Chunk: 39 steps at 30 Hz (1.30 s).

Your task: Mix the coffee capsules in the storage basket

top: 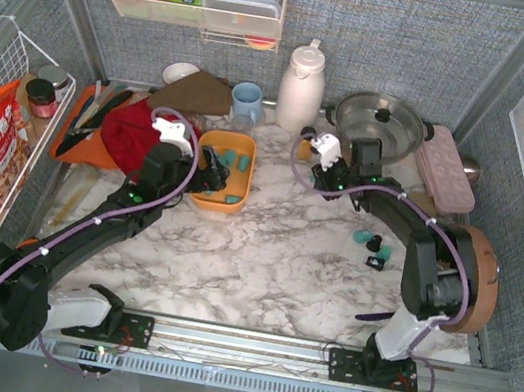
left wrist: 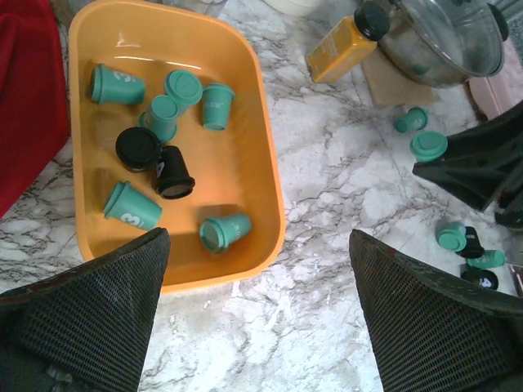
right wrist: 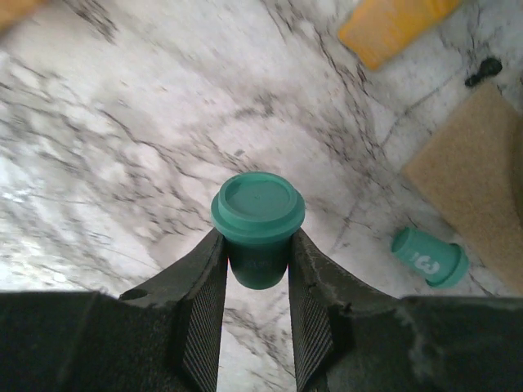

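Observation:
The orange storage basket (top: 218, 206) (left wrist: 265, 122) sits on the marble left of centre. Inside it lie several teal coffee capsules (left wrist: 135, 206) and two black ones (left wrist: 174, 173). My left gripper (top: 209, 170) (left wrist: 260, 318) hangs open over the basket, with nothing between its fingers. My right gripper (top: 324, 179) (right wrist: 257, 241) is shut on a teal capsule (right wrist: 257, 214), rim up, above the marble right of the basket. Another teal capsule (right wrist: 428, 256) lies on its side close by. A few more capsules (top: 375, 244) lie on the table at the right.
An amber bottle (left wrist: 343, 45) lies by a steel pot (top: 378, 123) at the back. Beside the pot are a pink egg tray (top: 447, 168) and a cork mat (right wrist: 482, 180). A white thermos (top: 302, 86), a blue mug (top: 247, 102) and a red cloth (top: 135, 138) stand behind and left of the basket.

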Available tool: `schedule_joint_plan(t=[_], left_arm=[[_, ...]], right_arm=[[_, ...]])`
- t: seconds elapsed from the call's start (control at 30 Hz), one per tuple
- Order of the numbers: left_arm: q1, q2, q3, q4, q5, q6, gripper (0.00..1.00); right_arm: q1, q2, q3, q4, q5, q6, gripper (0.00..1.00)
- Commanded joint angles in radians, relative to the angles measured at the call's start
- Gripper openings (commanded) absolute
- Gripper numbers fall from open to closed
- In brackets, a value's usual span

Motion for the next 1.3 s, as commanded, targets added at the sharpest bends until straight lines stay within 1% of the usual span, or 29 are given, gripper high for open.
schedule_joint_plan(t=[0.0,0.13,0.27,0.4,0.53,0.73,0.9,1.27], left_arm=[[-0.01,0.0,0.016,0.028,0.031,-0.008,0.99],[-0.028,0.01,0.026,0.038,0.061,-0.008,0.99],[-0.068,0.035,0.044,0.07,0.114,-0.007,0.98],[-0.142,0.076,0.093,0.101,0.18,0.005,0.94],[-0.238,0.132,0.172,0.081,0.182,0.032,0.92],[-0.307,0.21,0.209,0.111,0.182,0.02,0.86],[-0.343,0.277,0.25,0.114,0.193,0.018,0.82],[-0.373,0.334,0.279,0.131,0.194,0.005,0.74]], right_arm=[[0.016,-0.116,-0.132,0.255,-0.125,0.125,0.12],[0.049,-0.242,-0.288,0.396,-0.156,0.169,0.11],[0.091,-0.377,-0.438,0.516,-0.201,0.179,0.11],[0.131,-0.481,-0.55,0.603,-0.243,0.164,0.11],[0.151,-0.559,-0.627,0.65,-0.281,0.139,0.12],[0.16,-0.621,-0.685,0.692,-0.307,0.117,0.12],[0.163,-0.635,-0.68,0.677,-0.313,0.1,0.12],[0.167,-0.637,-0.679,0.667,-0.317,0.087,0.12]])
